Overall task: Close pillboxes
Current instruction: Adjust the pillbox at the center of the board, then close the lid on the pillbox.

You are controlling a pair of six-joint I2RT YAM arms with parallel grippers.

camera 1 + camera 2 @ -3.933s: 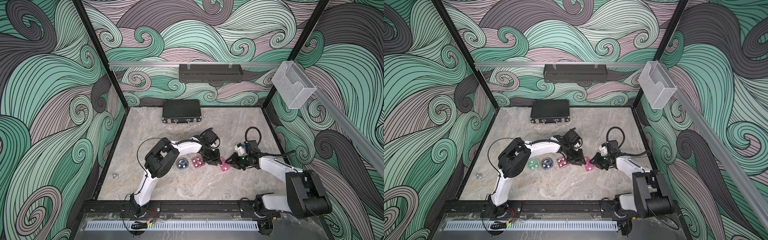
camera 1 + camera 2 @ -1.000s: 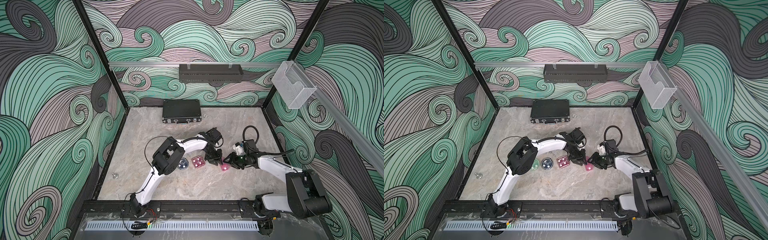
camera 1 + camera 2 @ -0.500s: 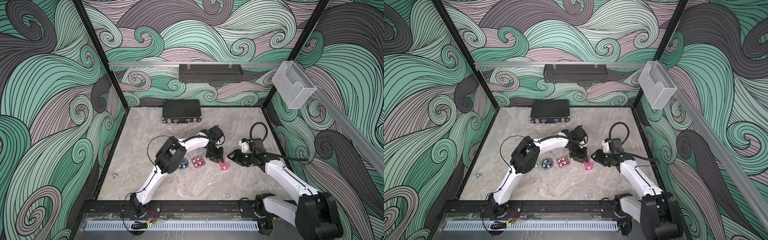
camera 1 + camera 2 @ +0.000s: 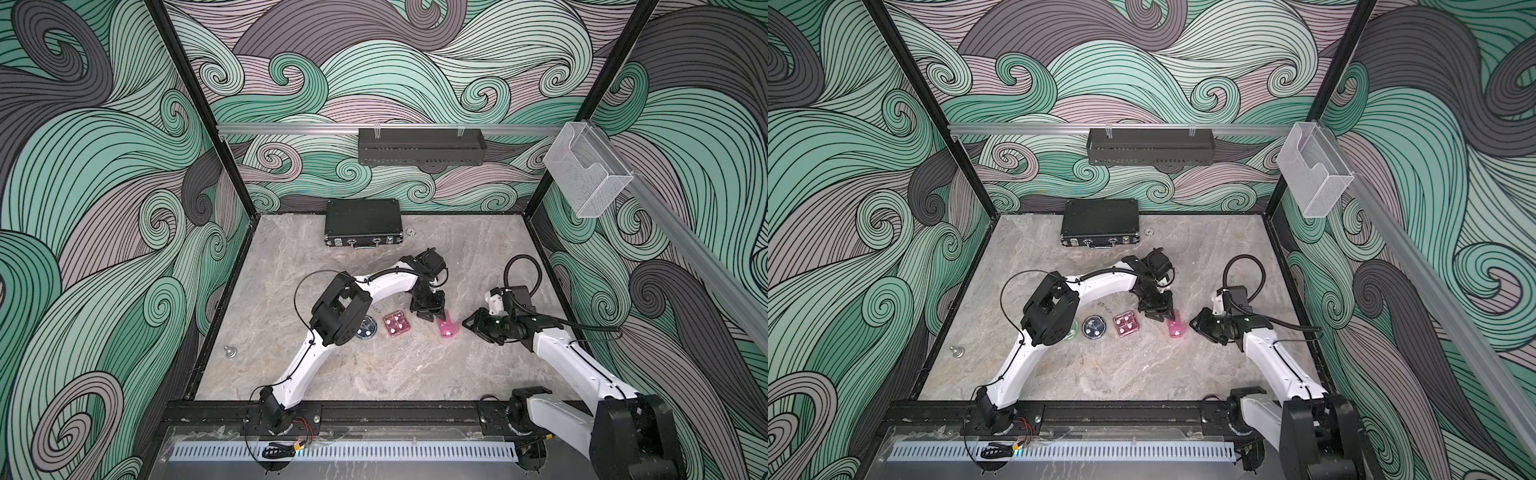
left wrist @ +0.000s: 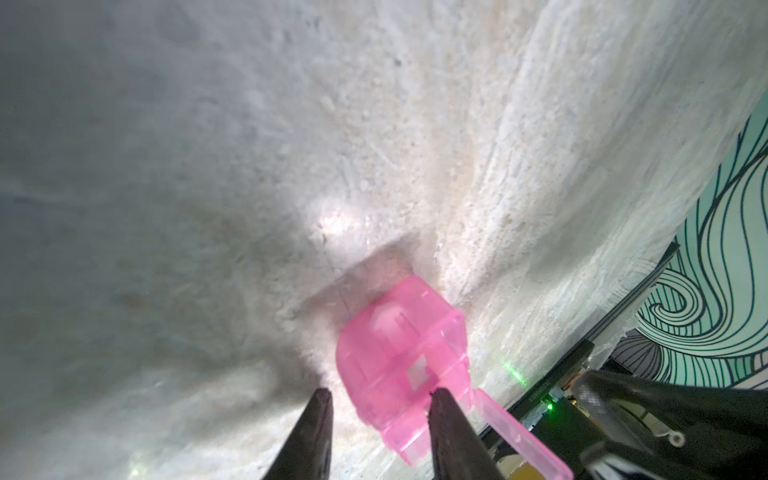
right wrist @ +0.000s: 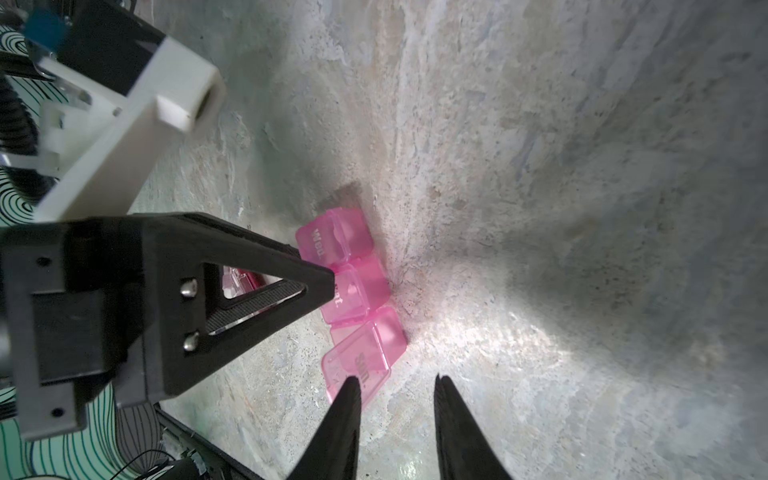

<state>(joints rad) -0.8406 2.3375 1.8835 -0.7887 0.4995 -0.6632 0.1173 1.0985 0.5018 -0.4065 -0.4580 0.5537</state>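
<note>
The light pink rectangular pillbox (image 4: pixel 446 328) (image 4: pixel 1174 328) lies on the stone floor between my two grippers. In the right wrist view this light pink pillbox (image 6: pixel 353 286) has its "Sun" end lid standing ajar, and the other two lids lie flat. My left gripper (image 4: pixel 432 316) (image 5: pixel 380 395) is open at the box's far end, one fingertip (image 5: pixel 440 399) on the box (image 5: pixel 399 353). My right gripper (image 4: pixel 469 324) (image 6: pixel 395 379) is open just off the ajar lid, with bare floor between its fingers. The square dark pink pillbox (image 4: pixel 397 324), round dark blue pillbox (image 4: pixel 366 328) and green pillbox (image 4: pixel 1074 329) lie to the left.
A black briefcase (image 4: pixel 362 223) lies shut at the back wall, with a small metal ring (image 4: pixel 411 231) beside it. A small metal knob (image 4: pixel 229 352) sits near the left edge. A black rack (image 4: pixel 419 146) and a clear holder (image 4: pixel 586 174) hang above.
The right arm's elbow has swung out and straightened while its gripper stays beside the light pink box. The left gripper stays at the box's far end, and its elbow has shifted right.
</note>
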